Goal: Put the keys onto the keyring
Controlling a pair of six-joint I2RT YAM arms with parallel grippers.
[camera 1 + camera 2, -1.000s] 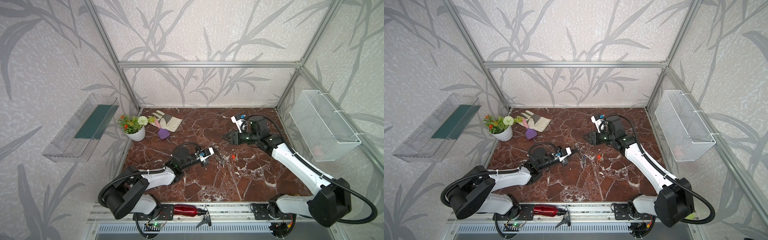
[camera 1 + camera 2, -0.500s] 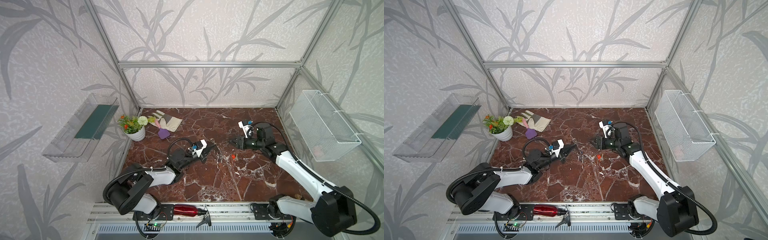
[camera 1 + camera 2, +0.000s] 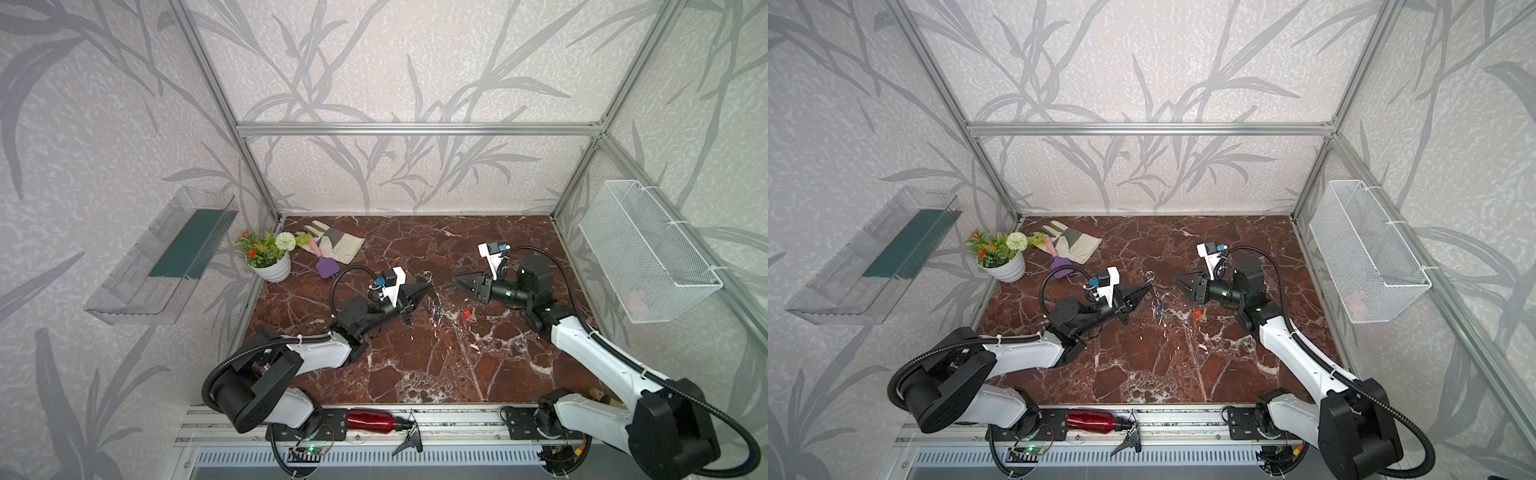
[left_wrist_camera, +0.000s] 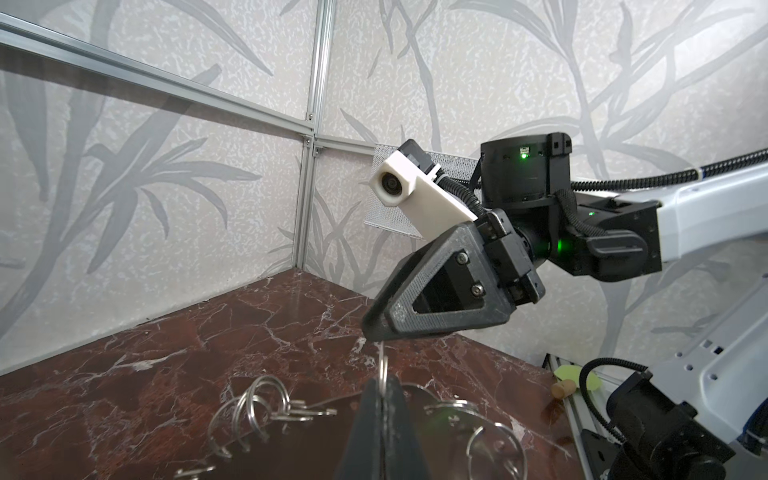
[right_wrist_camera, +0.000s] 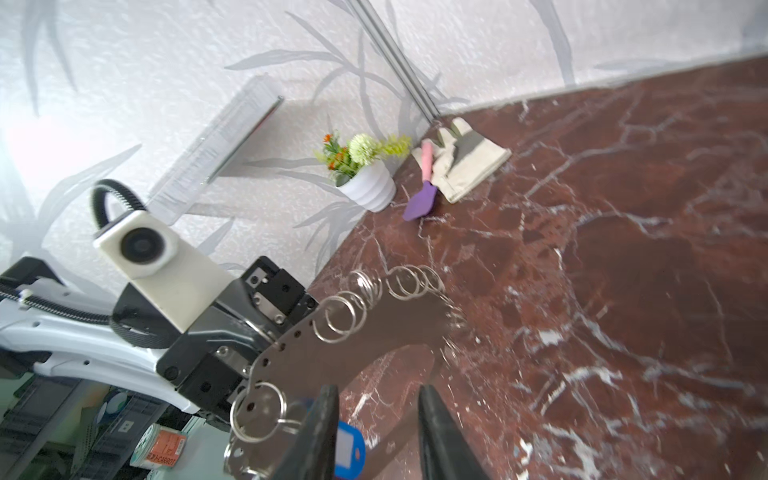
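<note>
- The left gripper (image 3: pixel 426 287) stays clamped on one end of the keyring (image 5: pixel 374 328), jaws fully together. Since a second ago its wrist has lifted and tilted upward.
- The keyring now hangs clear of the floor (image 3: pixel 415 365), left of the red key (image 3: pixel 467 313) in both top views. A second ago it sat lower, close to the marble.
- Its rings (image 5: pixel 338 318) fan out along the plate's curved edge.
- The right gripper (image 5: pixel 378 390) has its jaws a narrow gap apart, with floor showing between them. It points at the keyring from just behind and left of the red key.
- Its tip lies slightly nearer the red key than a second ago, and its wrist has swung toward the front.
- A blue tag (image 5: pixel 351 442) sits in that gap against one finger. It is not pinched.
- In the left wrist view, the right gripper's tip hangs just above one ring standing edge-on over the left fingers (image 4: pixel 365 419).
- The red key lies flat on the floor where it lay a second ago, apart from both grippers.
</note>
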